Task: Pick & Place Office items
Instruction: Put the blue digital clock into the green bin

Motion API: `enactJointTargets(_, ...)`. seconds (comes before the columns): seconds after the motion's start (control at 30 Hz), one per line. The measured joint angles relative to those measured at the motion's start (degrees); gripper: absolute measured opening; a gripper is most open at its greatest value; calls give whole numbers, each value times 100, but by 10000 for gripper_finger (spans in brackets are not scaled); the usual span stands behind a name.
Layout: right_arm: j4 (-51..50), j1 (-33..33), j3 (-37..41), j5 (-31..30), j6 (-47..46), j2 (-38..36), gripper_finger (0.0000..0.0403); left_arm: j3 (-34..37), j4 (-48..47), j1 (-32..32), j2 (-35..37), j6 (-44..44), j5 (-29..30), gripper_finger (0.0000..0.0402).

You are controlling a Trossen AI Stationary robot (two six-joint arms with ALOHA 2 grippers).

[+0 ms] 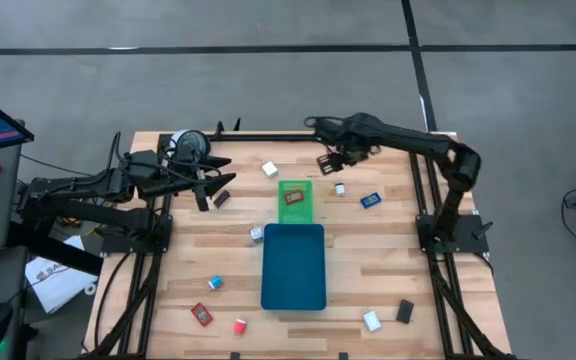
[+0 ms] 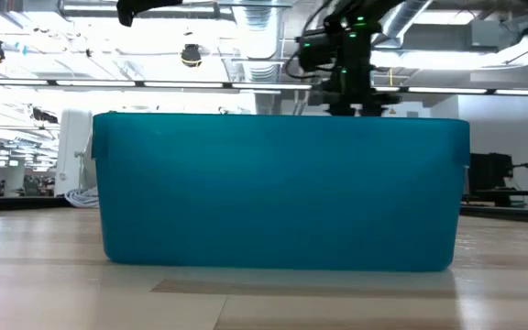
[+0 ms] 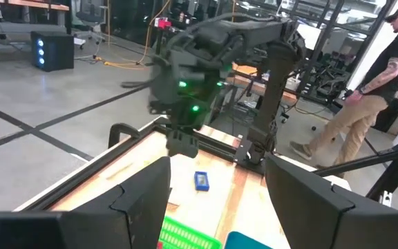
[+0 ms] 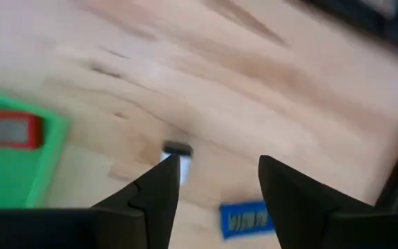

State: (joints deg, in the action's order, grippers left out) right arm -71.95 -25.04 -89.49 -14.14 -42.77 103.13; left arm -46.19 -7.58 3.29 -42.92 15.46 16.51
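A: Where is the right arm, if we take the green tray [image 1: 296, 201] as landmark?

B: It reaches from its base at the right edge of the surface [image 1: 388, 270] toward the far side, bent at the elbow. The right gripper [image 1: 330, 163] hangs just beyond the green tray's far right corner, its fingers [image 4: 159, 185] apart and holding nothing.

A: Which office items are near it?

B: A small white piece with a dark end [image 4: 177, 153] lies on the wood right of the green tray, close to one finger. A blue piece [image 1: 370, 200] lies further right of it. Inside the green tray is a red-framed piece [image 4: 5, 129].

A: And the left arm?

B: It is held raised along the left side, far left of the green tray. The left gripper [image 1: 216, 187] points toward the tray, its fingers apart and empty, with a black piece [image 1: 221, 199] just beside it.

A: The teal tray [image 1: 294, 265]?

B: It stands directly on the near side of the green tray, touching it
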Motion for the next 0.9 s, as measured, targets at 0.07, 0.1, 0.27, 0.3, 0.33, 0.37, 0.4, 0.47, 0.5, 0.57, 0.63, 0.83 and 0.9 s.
enactJointTargets(0.07,33,-26,429,9,-610,-261,189,0,1,0,0,-2,0,231)
enactJointTargets(0.1,68,-21,657,7,-860,-377,189,0,-1,-2,0,-2,-2,231)
enactJointTargets(0.27,364,11,1838,9,-2572,-1014,189,0,0,0,0,-4,-2,231)
enactJointTargets(0.3,497,40,2111,5,-2999,-1179,189,0,-2,0,0,-4,-2,231)
enactJointTargets(0.33,637,66,2363,7,-3436,-1336,189,0,-6,0,0,-4,-5,231)
enactJointTargets(0.37,817,89,2610,7,-3844,-1503,189,0,-10,0,0,-4,-28,231)
enactJointTargets(0.4,1047,115,2872,10,-4262,-1684,189,0,-6,0,0,-2,-44,231)
enactJointTargets(0.47,1426,210,3356,6,-5087,-2036,189,0,-8,-2,0,-2,-46,231)
enactJointTargets(0.5,1585,258,3602,5,-5491,-2199,189,0,-8,-2,0,-2,-46,231)
enactJointTargets(0.57,1925,356,4019,1,-6166,-2473,189,0,-8,-2,0,-2,-48,231)
enactJointTargets(0.63,2245,438,4347,-1,-6575,-2674,189,0,-8,-2,0,-2,-48,231)
enactJointTargets(0.83,2429,526,4657,14,-7305,-2624,189,0,2,-2,0,11,-50,231)
enactJointTargets(0.9,2509,492,4655,71,-7294,-2490,189,0,3,-2,0,39,-50,231)
